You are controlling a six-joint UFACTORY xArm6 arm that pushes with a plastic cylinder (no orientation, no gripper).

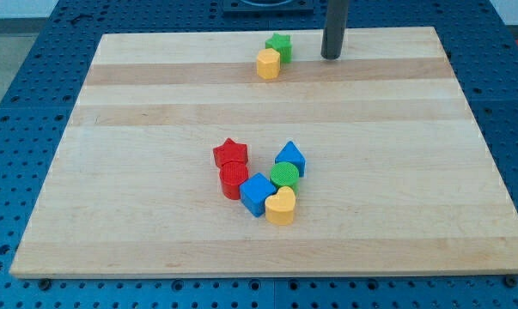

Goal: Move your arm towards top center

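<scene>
While my tip (pixel 331 56), a bare rod holding nothing, is sitting near the board's (pixel 155 112) twelve o'clock edge, I'm risking nudging the green star (pixel 280 45) and yellow block (pixel 268 63) at its nine o'clock.

smooth pale wooden board (pixel 155 103)

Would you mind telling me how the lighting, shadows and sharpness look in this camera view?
In the camera view, light is even and soft, with no glare on the wooden board; my tip casts only a faint shadow at its base. The red star and yellow heart look sharp, with short, soft shadows. The rod's upper part is cut off at the view's top.
</scene>
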